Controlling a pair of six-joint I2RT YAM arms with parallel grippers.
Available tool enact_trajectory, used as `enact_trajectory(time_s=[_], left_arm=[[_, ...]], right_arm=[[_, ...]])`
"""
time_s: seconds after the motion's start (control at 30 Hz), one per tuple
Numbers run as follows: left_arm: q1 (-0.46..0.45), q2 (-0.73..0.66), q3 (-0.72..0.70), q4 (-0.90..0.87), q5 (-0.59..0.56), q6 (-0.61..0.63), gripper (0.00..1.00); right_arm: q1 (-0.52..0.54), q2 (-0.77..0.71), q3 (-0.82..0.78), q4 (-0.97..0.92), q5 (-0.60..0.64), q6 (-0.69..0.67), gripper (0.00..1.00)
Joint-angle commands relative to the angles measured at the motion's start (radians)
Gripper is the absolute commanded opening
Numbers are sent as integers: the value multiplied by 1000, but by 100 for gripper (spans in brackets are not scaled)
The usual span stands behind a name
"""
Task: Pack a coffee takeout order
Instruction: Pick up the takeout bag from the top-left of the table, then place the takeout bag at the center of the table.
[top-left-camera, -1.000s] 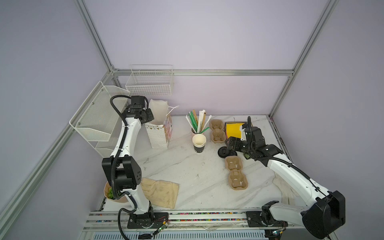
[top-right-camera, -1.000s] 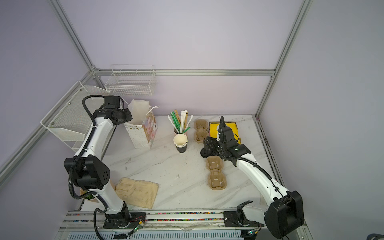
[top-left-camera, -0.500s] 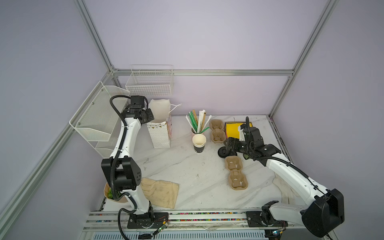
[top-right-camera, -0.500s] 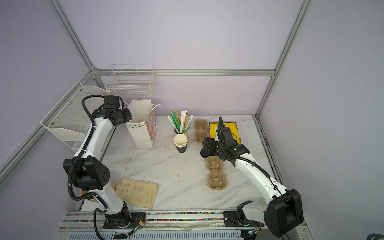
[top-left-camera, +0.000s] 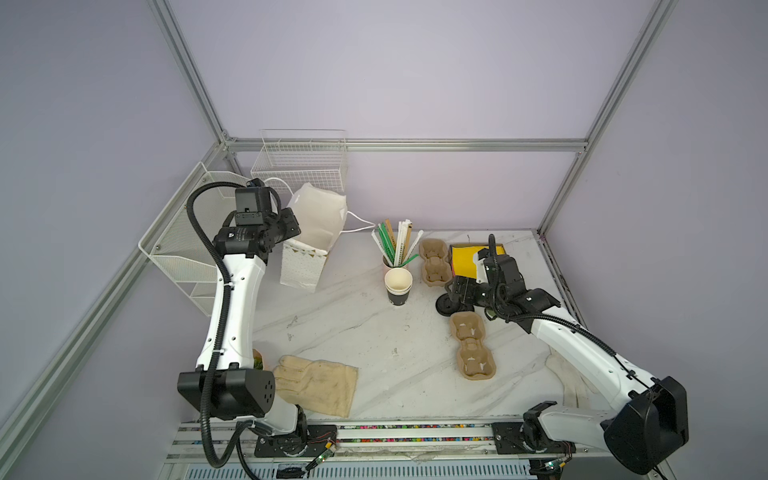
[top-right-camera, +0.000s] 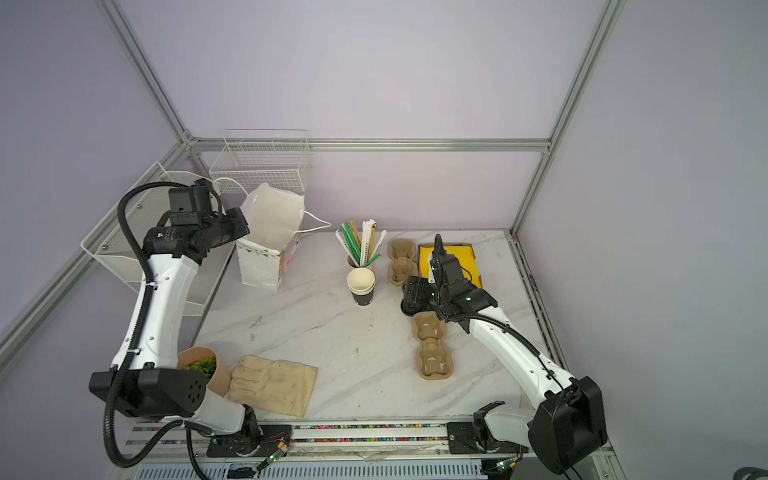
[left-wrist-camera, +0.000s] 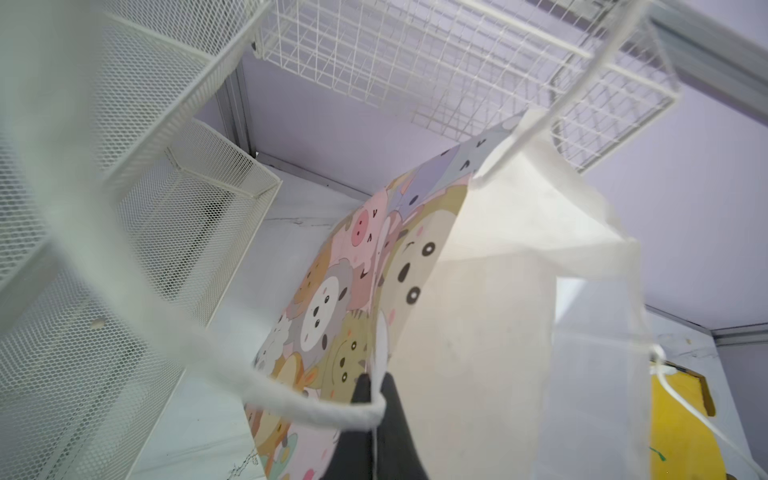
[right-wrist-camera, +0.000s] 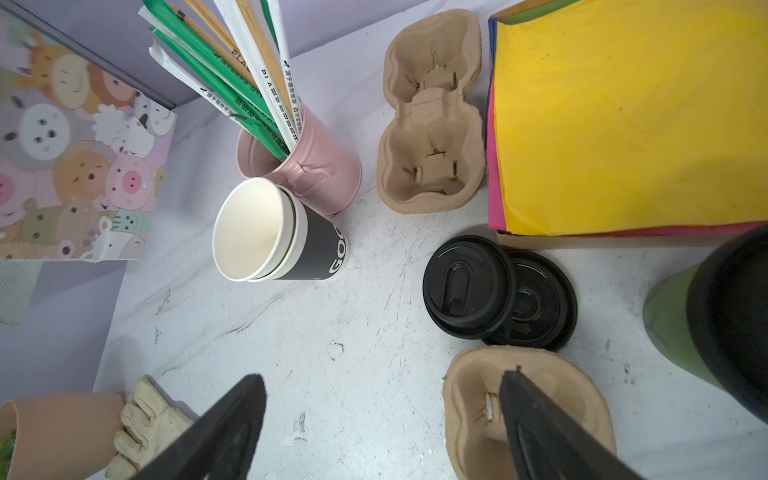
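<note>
Left gripper (left-wrist-camera: 374, 384) clamps the flimsy bag (left-wrist-camera: 478, 332) rim; right gripper (right-wrist-camera: 382, 376), released, hovers by the carrier (right-wrist-camera: 552, 374) at lower right, likely light and stiff, so pinch its wall.

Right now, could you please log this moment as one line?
left pincer: shut on bag | right pincer: open near black lids | cup carrier: empty

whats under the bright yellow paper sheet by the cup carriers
A pink paper sheet peeks out at the edges beneath the bright yellow paper sheet; whatever lies deeper is covered.
</note>
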Motion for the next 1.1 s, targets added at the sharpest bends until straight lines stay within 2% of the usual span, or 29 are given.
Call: enact_trajectory(time_s=[0.0, 0.27, 0.5, 0.73, 0.9, 1.07], left_arm=[[-38, -61, -52, -25, 43, -1, 0], [-121, -213, -73, -124, 29, 14, 0], [-172, -319, -2, -214, 86, -36, 0], [-238, -439, -81, -263, 213, -130, 0], [-329, -499, -147, -266, 291, -209, 0], [-431, -539, -199, -266, 299, -277, 0]], right_arm=[[11, 6, 26, -8, -3, -7, 91], [15, 6, 27, -12, -2, -17, 91], [18, -6, 28, -5, 2, -14, 91], [17, -32, 20, -3, 39, -8, 91], [18, -28, 27, -1, 43, -7, 91], [18, -32, 35, -3, 64, -6, 91]])
